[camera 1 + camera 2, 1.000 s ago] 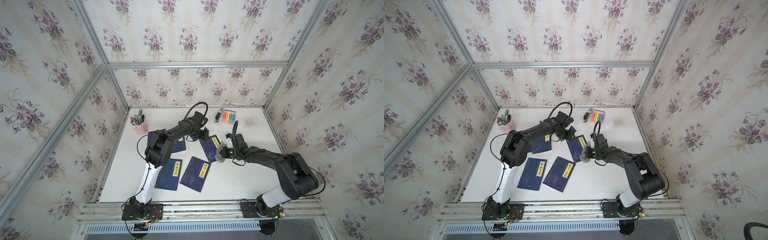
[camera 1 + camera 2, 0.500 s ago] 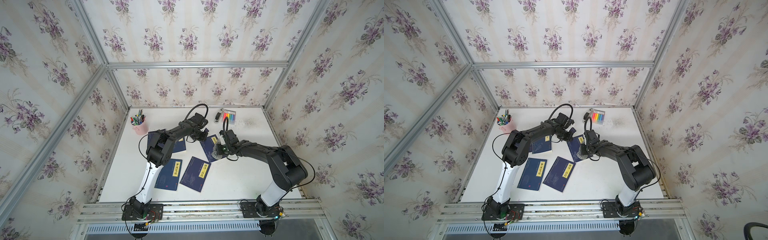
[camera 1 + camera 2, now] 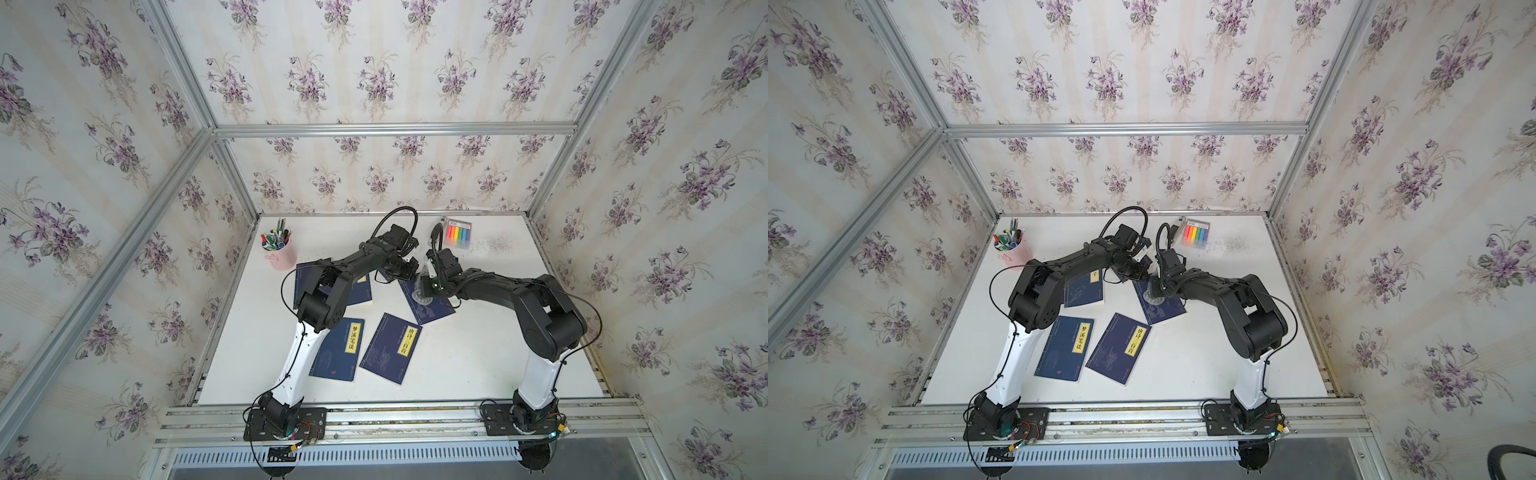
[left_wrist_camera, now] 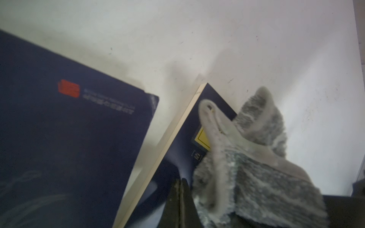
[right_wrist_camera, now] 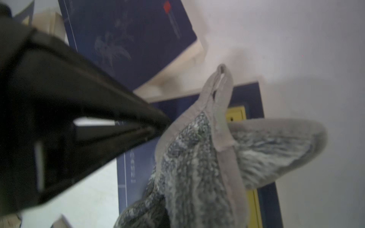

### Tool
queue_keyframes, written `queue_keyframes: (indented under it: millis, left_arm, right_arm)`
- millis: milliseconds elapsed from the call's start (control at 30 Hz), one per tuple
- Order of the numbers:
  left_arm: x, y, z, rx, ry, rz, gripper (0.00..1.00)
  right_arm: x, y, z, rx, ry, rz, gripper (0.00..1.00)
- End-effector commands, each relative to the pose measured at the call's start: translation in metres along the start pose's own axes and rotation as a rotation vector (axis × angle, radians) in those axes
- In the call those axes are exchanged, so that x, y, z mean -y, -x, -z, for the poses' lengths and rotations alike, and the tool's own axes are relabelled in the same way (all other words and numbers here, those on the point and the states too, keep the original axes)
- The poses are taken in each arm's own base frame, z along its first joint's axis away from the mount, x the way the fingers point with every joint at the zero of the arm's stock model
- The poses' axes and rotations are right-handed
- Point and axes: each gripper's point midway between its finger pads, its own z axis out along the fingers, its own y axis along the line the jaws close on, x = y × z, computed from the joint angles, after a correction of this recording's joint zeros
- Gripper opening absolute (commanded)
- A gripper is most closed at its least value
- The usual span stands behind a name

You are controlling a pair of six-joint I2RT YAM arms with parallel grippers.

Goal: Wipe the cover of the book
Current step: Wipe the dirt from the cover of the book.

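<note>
The dark blue book (image 3: 434,311) (image 3: 1165,309) with a yellow title label (image 5: 236,114) lies tilted near the table's middle. My right gripper (image 3: 428,286) (image 3: 1158,286) is shut on a grey fluffy cloth (image 3: 420,293) (image 4: 248,167) (image 5: 197,167) that rests on the cover's far end; the cloth hides its jaws. My left gripper (image 4: 180,182) (image 3: 409,270) (image 5: 158,126) is shut with nothing between its fingers. Its tips are at the cover near the book's far corner, right beside the cloth.
Five more blue books lie around: three (image 3: 359,291) under the left arm and two (image 3: 338,349) (image 3: 390,347) nearer the front. A pink pen cup (image 3: 279,254) stands back left. A highlighter pack (image 3: 457,235) and a grey smudge (image 3: 498,245) are back right.
My left gripper has closed from partly open. My right gripper has slid the cloth along the cover toward the far end, up beside the left gripper.
</note>
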Motion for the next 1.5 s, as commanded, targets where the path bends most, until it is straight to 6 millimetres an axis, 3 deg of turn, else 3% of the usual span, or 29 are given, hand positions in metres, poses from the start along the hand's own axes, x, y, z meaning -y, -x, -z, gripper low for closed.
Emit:
queue_keyframes:
  millis: [0,133,433,567,733,1000,1167,1300,1467]
  left_arm:
    - [-0.017,-0.031,-0.013,-0.106,0.053,0.036,0.0]
    - [-0.024,-0.031,-0.014,-0.109,0.023,0.098,0.0]
    - [-0.032,-0.03,-0.01,-0.103,0.023,0.125,0.0]
    - [-0.032,-0.03,-0.011,-0.106,0.023,0.124,0.0]
    - [-0.033,-0.03,-0.011,-0.106,0.026,0.121,0.0]
    - [-0.034,-0.031,-0.01,-0.101,0.034,0.109,0.0]
    - [-0.034,-0.03,-0.01,-0.091,0.032,0.095,0.0]
    - [-0.035,-0.03,-0.01,-0.089,0.033,0.09,0.0]
    - [-0.035,-0.03,-0.01,-0.089,0.042,0.083,0.0]
  right_arm:
    - [0.027,-0.045,-0.014,-0.19,-0.117,-0.006,0.0]
    - [0.028,-0.05,-0.008,-0.183,-0.112,-0.015,0.0]
    - [0.033,-0.113,0.04,-0.208,-0.084,-0.055,0.0]
    - [0.039,-0.125,0.058,-0.199,-0.1,-0.074,0.0]
    - [0.037,-0.109,0.052,-0.18,-0.104,-0.051,0.0]
    - [0.039,-0.051,-0.007,-0.167,-0.075,-0.075,0.0]
    - [0.036,-0.04,-0.008,-0.155,-0.075,-0.075,0.0]
    - [0.046,-0.06,0.011,-0.161,-0.109,-0.085,0.0]
    - [0.06,-0.111,0.046,-0.169,-0.132,-0.134,0.0]
